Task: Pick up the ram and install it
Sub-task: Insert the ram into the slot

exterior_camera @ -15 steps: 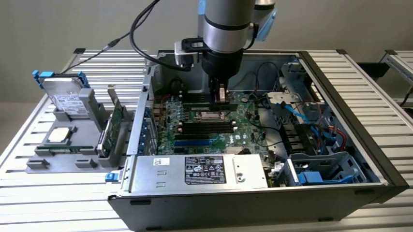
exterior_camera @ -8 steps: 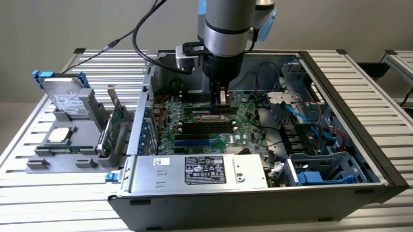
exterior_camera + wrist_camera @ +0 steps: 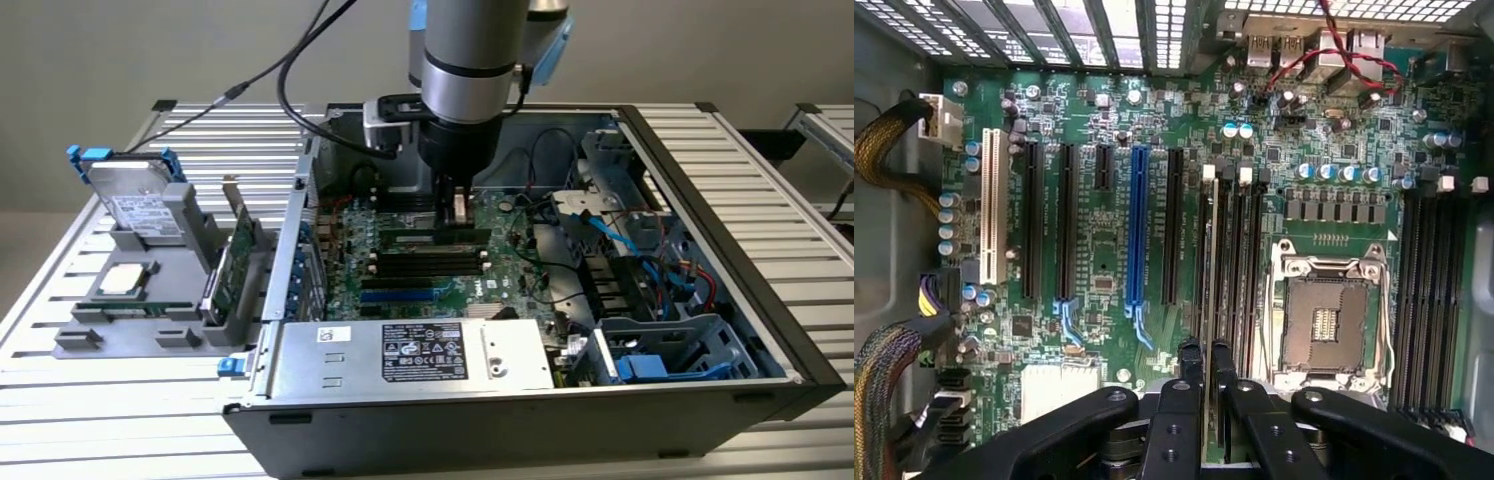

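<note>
Pinching ram between fingers, pickup done; stick edge-down at memory slots on motherboard, full seating not evident.

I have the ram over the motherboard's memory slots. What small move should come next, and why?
Probably ease straight down, slowly. The end effector is shut on the ram, which stands on edge, lined up along one of the black memory slots beside the empty processor socket. Whether it already touches the slot I cannot tell.
</note>
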`<action>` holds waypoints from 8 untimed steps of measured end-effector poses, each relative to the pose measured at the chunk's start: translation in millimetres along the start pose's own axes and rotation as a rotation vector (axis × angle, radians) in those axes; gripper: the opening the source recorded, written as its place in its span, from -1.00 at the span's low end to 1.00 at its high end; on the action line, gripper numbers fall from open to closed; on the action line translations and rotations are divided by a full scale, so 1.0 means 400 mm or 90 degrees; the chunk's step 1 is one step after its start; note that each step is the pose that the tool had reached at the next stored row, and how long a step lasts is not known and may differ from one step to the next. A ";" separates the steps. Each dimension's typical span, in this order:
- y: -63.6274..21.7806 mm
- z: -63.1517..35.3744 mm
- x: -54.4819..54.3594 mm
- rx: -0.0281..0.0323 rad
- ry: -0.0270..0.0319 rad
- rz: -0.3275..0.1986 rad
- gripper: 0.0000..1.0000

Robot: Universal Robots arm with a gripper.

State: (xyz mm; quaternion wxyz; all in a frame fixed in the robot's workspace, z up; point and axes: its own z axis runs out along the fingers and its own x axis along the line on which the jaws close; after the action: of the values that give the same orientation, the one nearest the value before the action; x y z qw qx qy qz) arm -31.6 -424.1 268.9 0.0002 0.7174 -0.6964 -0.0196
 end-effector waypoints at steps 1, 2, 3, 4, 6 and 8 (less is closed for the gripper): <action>0.000 0.002 0.000 -0.0006 0.0018 0.000 -0.71; 0.000 0.005 0.000 -0.0011 0.0031 0.000 -0.71; 0.000 0.009 0.000 -0.0013 0.0041 0.000 -0.71; 0.000 0.012 0.000 -0.0014 0.0051 0.000 -0.71; 0.000 0.021 0.000 -0.0015 0.0063 0.000 -0.71; 0.000 0.030 0.001 -0.0015 0.0066 0.000 -0.71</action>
State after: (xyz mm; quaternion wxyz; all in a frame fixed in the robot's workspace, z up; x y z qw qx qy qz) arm -32.0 -424.0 256.8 0.0046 0.7177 -0.6961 -0.0167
